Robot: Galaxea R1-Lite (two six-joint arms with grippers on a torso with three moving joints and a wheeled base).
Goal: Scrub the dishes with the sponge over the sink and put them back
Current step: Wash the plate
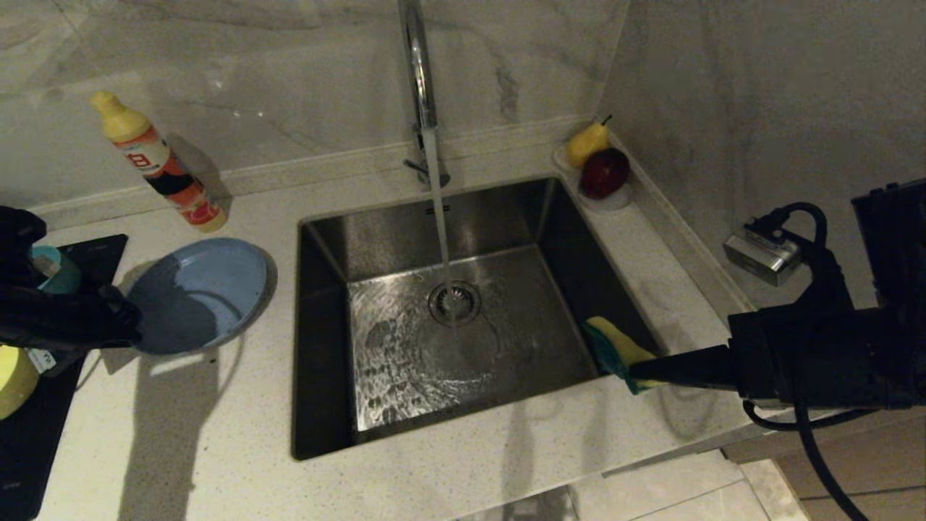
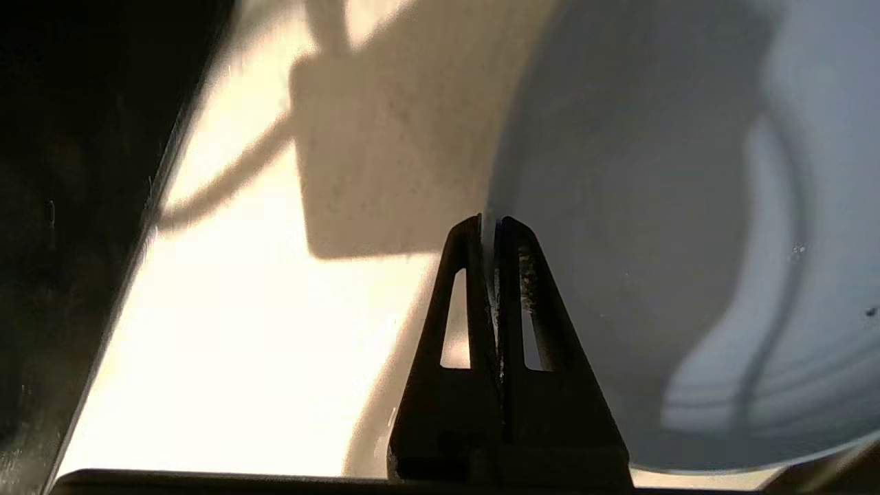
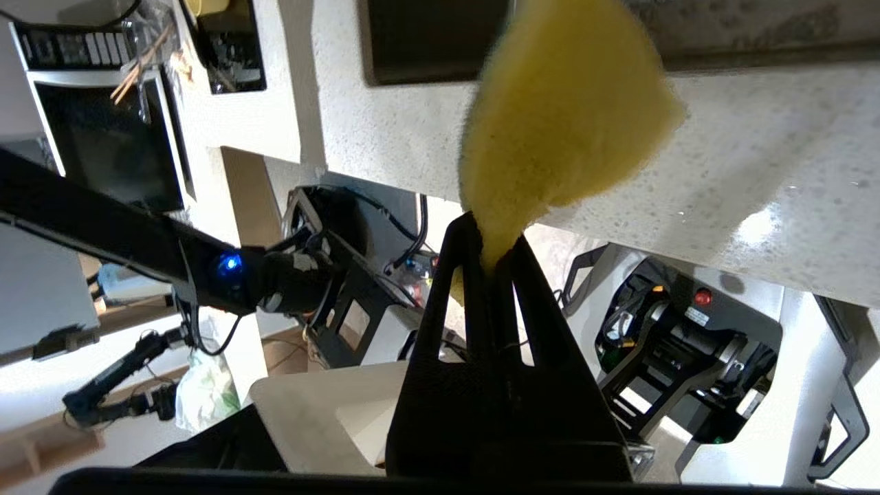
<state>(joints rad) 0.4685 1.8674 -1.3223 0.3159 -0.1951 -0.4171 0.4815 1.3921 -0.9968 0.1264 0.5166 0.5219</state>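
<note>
The light-blue plate (image 1: 210, 289) sits tilted on the counter left of the sink (image 1: 506, 217). My left gripper (image 1: 134, 323) is shut on its near left rim; in the left wrist view the fingertips (image 2: 489, 227) pinch the thin edge of the plate (image 2: 653, 240). A teal bowl (image 1: 56, 269) and a pale yellow bowl (image 1: 11, 380) rest at the far left, partly hidden by my left arm. My right gripper (image 1: 638, 373) is shut on the yellow sponge (image 1: 618, 346) with its green face, over the sink's right edge. In the right wrist view the sponge (image 3: 564, 124) bulges out beyond the gripper (image 3: 493, 237).
Water runs from the chrome tap (image 1: 418, 72) onto the drain strainer (image 1: 454, 302). An orange detergent bottle (image 1: 159, 165) stands at the back left. A pear (image 1: 586, 142) and a red apple (image 1: 605, 172) sit in a clear dish at the back right. A black mat (image 1: 98, 253) lies under the bowls.
</note>
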